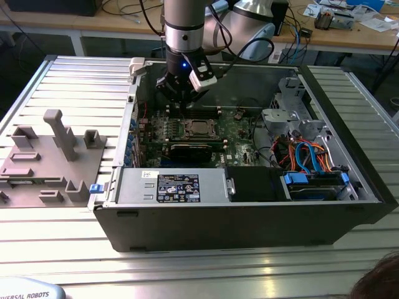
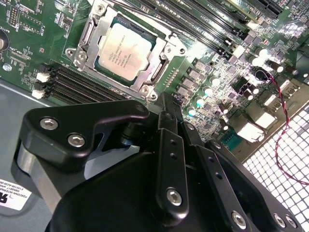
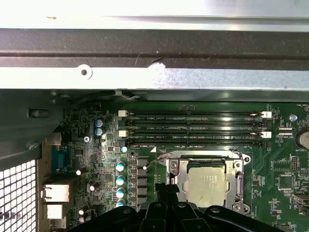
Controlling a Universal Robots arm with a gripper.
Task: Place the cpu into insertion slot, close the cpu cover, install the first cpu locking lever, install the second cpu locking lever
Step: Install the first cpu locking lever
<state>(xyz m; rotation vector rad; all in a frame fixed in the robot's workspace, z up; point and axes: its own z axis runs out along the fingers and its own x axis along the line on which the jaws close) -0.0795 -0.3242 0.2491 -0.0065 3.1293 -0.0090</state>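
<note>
Inside the open computer case (image 1: 249,215), the tool (image 1: 179,98) hangs just behind the processor socket, low over the green board.

Going left to right in the exterior view: grey moulded holders (image 1: 47,156) sit on the ribbed worktop (image 1: 75,75), probably as parking spots for parts; then comes the case, lying on its side so the board faces up for the arm. The cpu (image 2: 121,49) already lies flat in the insertion slot (image 2: 81,54), its silvery top showing through the window of the cpu cover (image 2: 166,48), which appears folded down around it. The tool's black fingers (image 2: 169,159) look drawn together with nothing between them, tips near the socket's edge, seemingly placed to work a locking lever. Whether either lever is latched I cannot tell.
</note>
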